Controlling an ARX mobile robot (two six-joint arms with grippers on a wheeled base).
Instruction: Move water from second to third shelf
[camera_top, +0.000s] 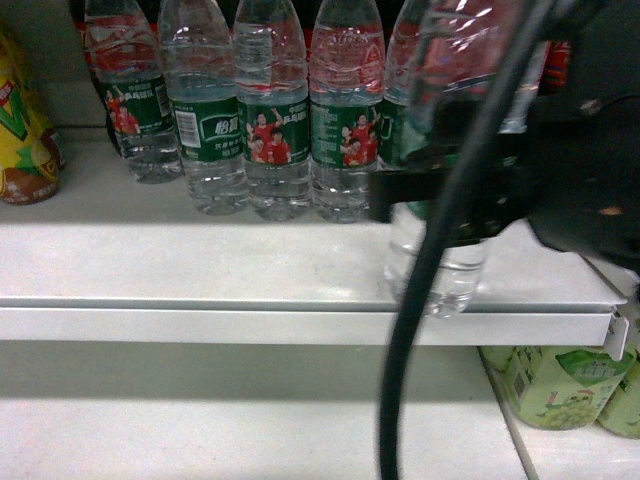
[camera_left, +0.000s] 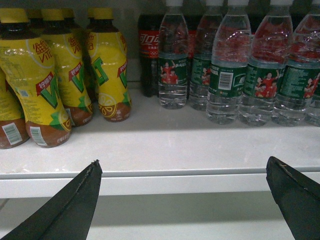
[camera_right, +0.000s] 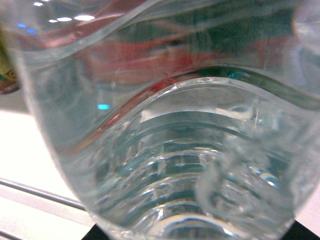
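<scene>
Head view: the right claw (camera_top: 440, 195) pinches the water (camera_top: 437, 262) at the near right of the second shelf (camera_top: 200, 275), its base over the front lip. It may catch the lip and slip.

Left wrist view: the left claw (camera_left: 185, 200) is spread, empty, below the shelf edge.

Right wrist view: the bottle fills the frame.

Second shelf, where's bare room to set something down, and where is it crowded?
The second shelf is bare along its front strip, between the water row and the front lip, left of the bottle in the right gripper. It is crowded along the back: water bottles shoulder to shoulder, yellow tea bottles at the left.
</scene>
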